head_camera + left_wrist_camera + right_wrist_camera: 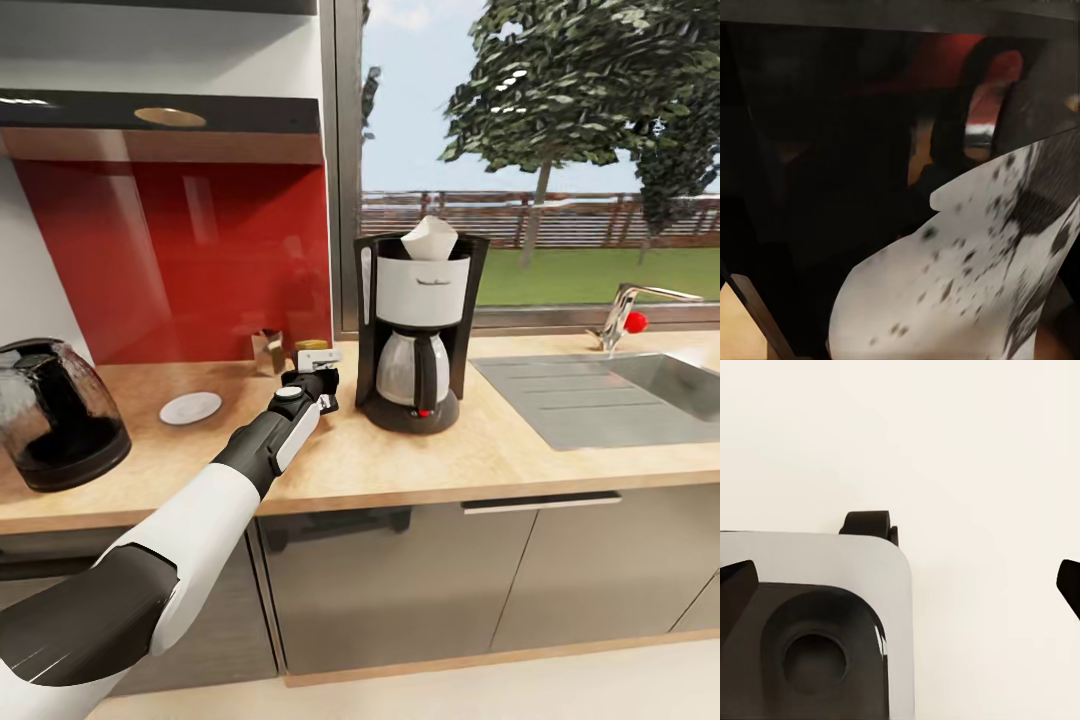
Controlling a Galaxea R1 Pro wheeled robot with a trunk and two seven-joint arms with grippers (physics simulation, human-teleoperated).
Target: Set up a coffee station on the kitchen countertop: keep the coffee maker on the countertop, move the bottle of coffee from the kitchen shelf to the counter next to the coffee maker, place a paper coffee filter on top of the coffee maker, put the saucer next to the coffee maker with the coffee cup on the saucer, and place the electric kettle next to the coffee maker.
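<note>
A: Kitchen worktop, light wood, red panel behind, window at right. What sits on the countertop [420, 455]?

B: At the centre is the coffee maker [418, 330], black with a white front, and a white paper filter [430, 239] stands in its top. At nine o'clock from it, close beside it, the left gripper [318, 372] reaches in over the wood. A yellow lid and a pale label show just past its tip, which looks like the coffee jar [314, 350].

A: Is the jar held?

B: I cannot tell. The wrist blocks the fingers in the head view. The left wrist view is dark and blurred, with a speckled white shape that I cannot name.

A: How would the jar handle?

B: My judgement is that it is glass, so stiff, smooth and breakable, with some weight for its size. Take it round the body below the lid and set it down gently.

A: What else?

B: Further toward nine o'clock lies the saucer [190, 407], bare, with no cup on it. At the far left edge is the kettle [55, 415], partly cut off. A small tan box [268, 351] stands against the red panel. At three o'clock are the sink [640, 385] and the tap [630, 308].

A: And the right gripper?

B: Its wrist view shows two dark fingertips [736, 585] set wide apart over pale floor, beside the robot's grey base [817, 615].
</note>
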